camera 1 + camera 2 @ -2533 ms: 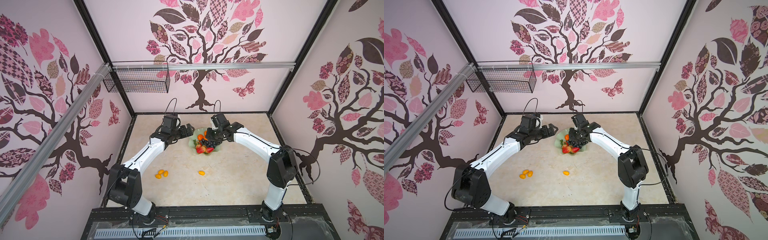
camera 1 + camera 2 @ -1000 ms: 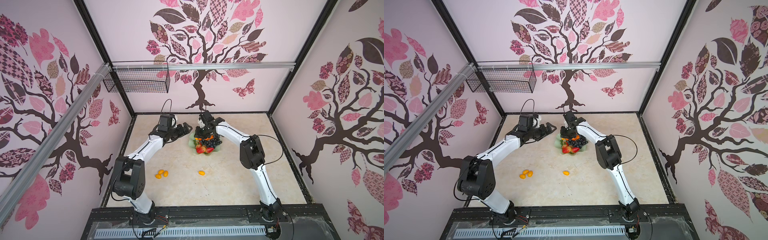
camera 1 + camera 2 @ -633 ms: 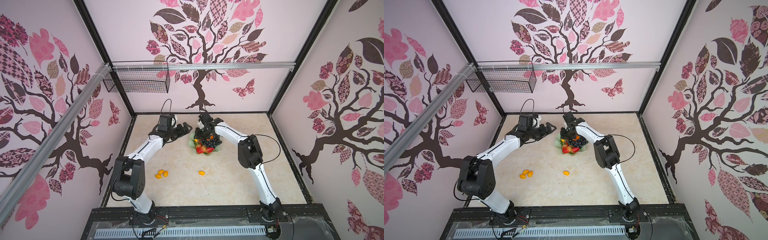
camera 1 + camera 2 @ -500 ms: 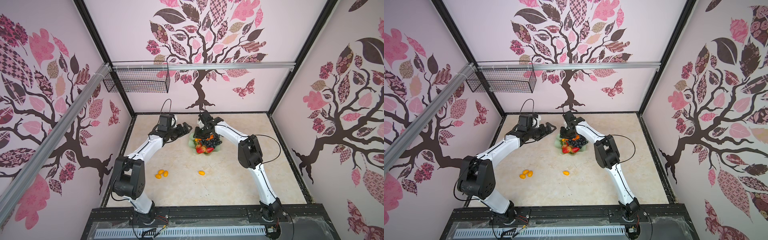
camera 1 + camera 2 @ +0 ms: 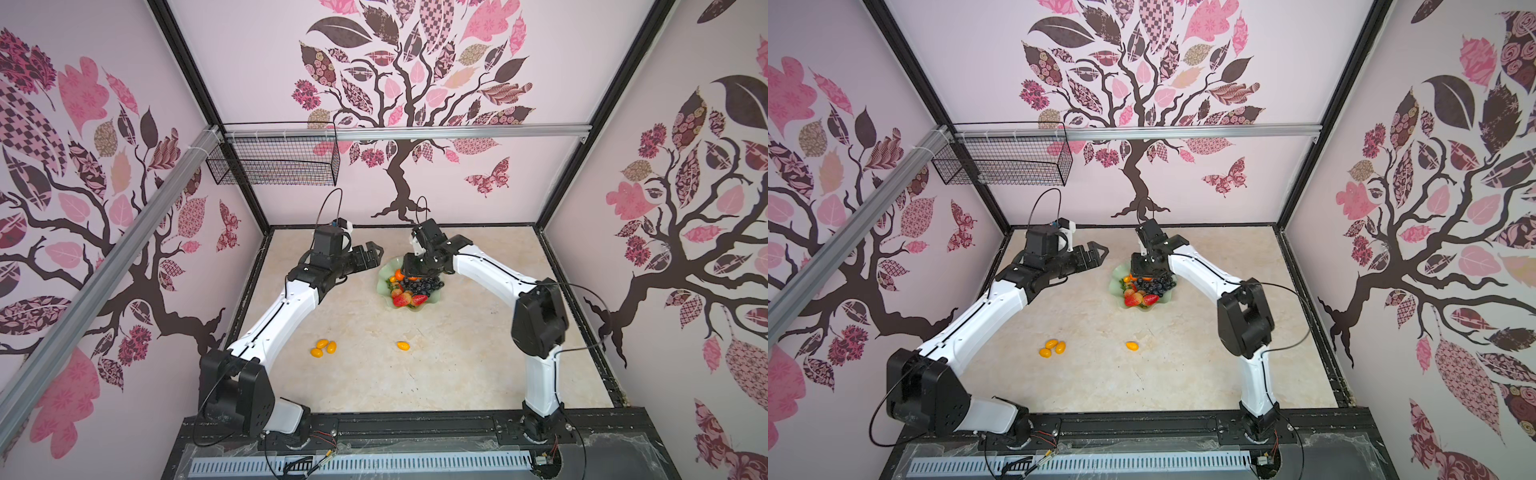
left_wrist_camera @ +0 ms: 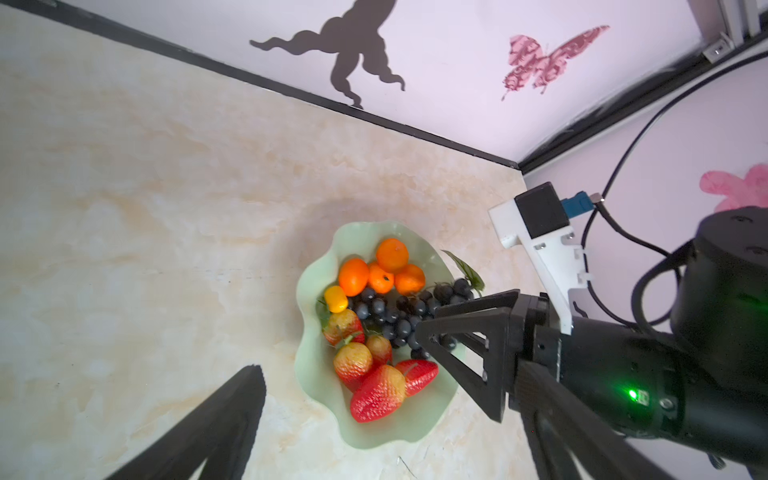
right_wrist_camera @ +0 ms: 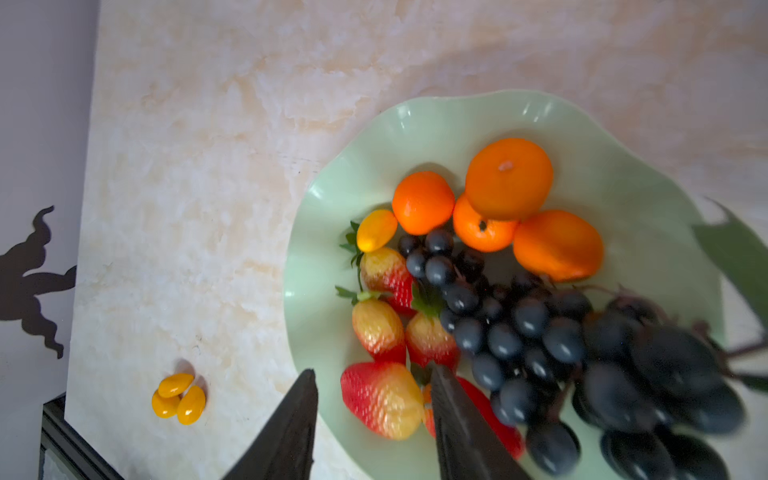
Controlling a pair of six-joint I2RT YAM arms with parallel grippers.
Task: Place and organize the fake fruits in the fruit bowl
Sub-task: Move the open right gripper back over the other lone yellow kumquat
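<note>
Right wrist view: the right pincer (image 7: pixel 372 370) hangs spread and empty over the strawberries (image 7: pixel 382 399) in the fruit bowl (image 7: pixel 457 108), close beside the grape bunch (image 7: pixel 540 332). Pulling away carelessly could snag the bunch or topple the stacked oranges (image 7: pixel 509 178). The left pincer (image 5: pixel 370 254) is spread beside the bowl. Three yellow ovals (image 7: pixel 178 399) and a fourth (image 5: pixel 402 345) lie on the counter (image 7: pixel 187 166).

Bright even light; grape bunch (image 7: pixel 582 353) blurred
</note>
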